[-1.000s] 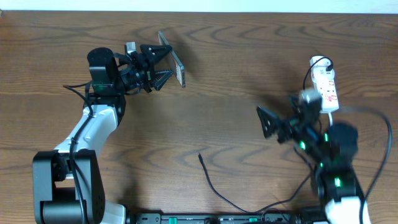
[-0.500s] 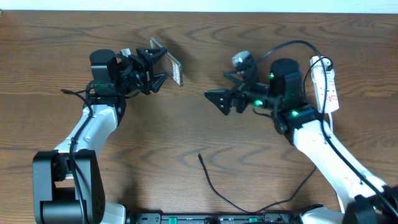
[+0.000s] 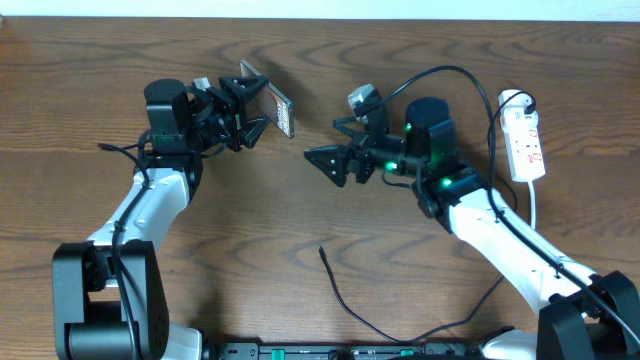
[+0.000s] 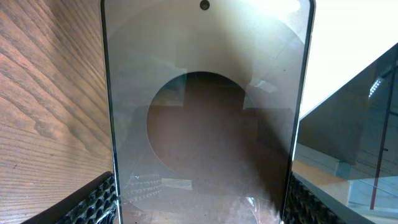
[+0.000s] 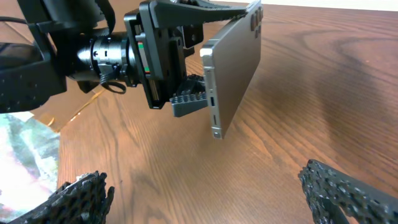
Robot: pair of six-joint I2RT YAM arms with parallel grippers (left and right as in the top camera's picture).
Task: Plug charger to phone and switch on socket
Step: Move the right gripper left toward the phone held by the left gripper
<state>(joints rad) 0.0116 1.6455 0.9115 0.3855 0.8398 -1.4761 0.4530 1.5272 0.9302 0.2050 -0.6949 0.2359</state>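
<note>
We have swung our wide-open, empty right claw (image 3: 325, 150) from the socket (image 3: 526, 140) to face the phone (image 5: 239, 62) clamped in our left claw (image 3: 255, 105), leaving the charger (image 3: 340, 293) untouched behind it, still plugged in.

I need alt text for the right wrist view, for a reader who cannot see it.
The left gripper holds the phone up above the wooden table, its thin side edge toward the camera. In the bottom corners, the black jaws of the right gripper stand wide open and empty.
</note>
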